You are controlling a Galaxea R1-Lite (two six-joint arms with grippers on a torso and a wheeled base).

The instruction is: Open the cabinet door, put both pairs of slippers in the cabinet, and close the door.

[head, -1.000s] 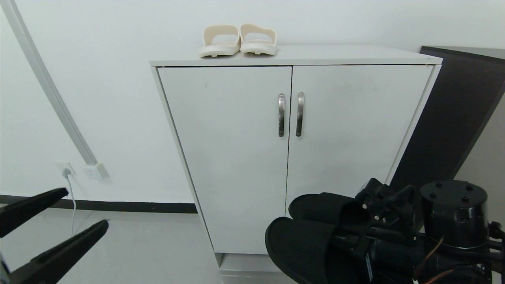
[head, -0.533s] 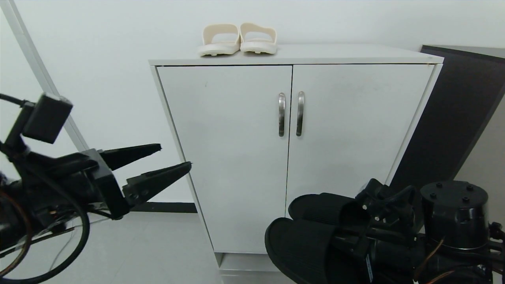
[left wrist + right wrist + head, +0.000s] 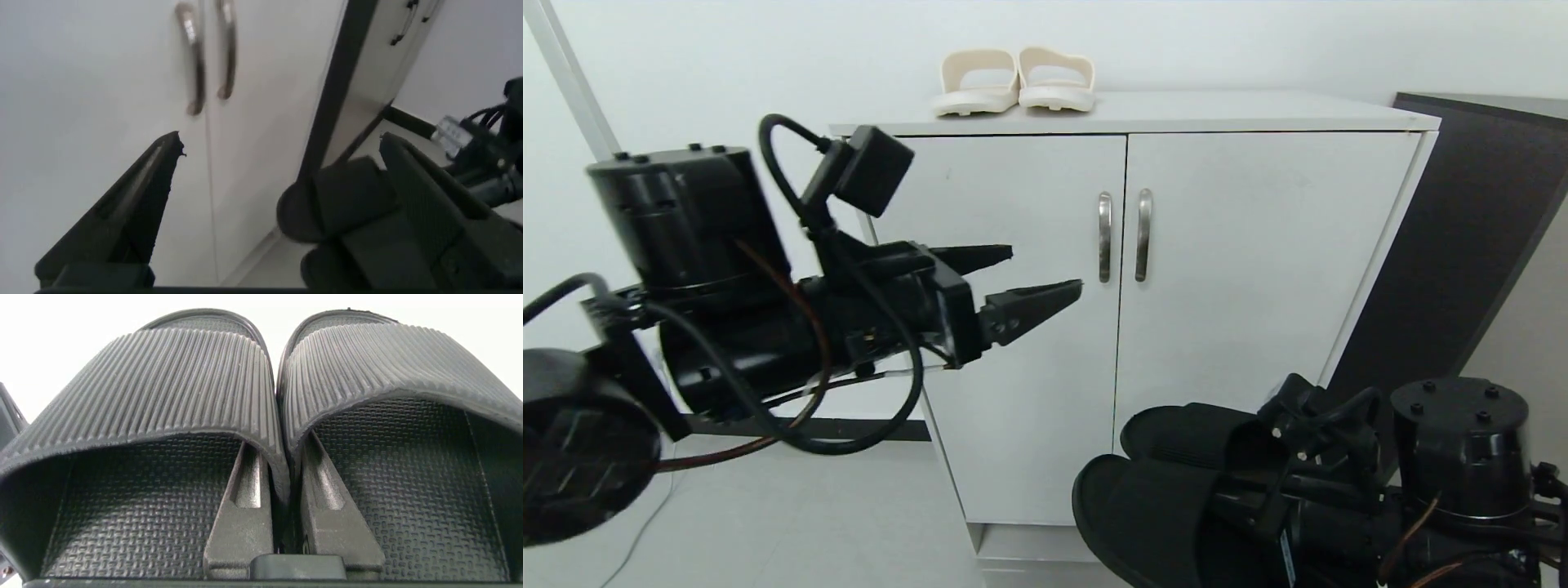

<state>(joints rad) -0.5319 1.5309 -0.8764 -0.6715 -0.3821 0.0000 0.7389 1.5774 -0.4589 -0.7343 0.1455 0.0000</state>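
Two cream slippers [image 3: 1013, 80] sit at the cabinet's [image 3: 1258, 114] back edge. The left gripper [image 3: 1045, 267] gapes near two handles [image 3: 1105, 237]; the right gripper [image 3: 280, 457] clamps two black slippers [image 3: 1168, 490].

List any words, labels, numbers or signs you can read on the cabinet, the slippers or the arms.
Nothing in these views can be read.
cabinet: plain white doors and metal handles, no print.
beige slippers: no marking visible.
black slippers: ribbed straps and textured soles, no text visible.
pale label on the right arm: too small to read.
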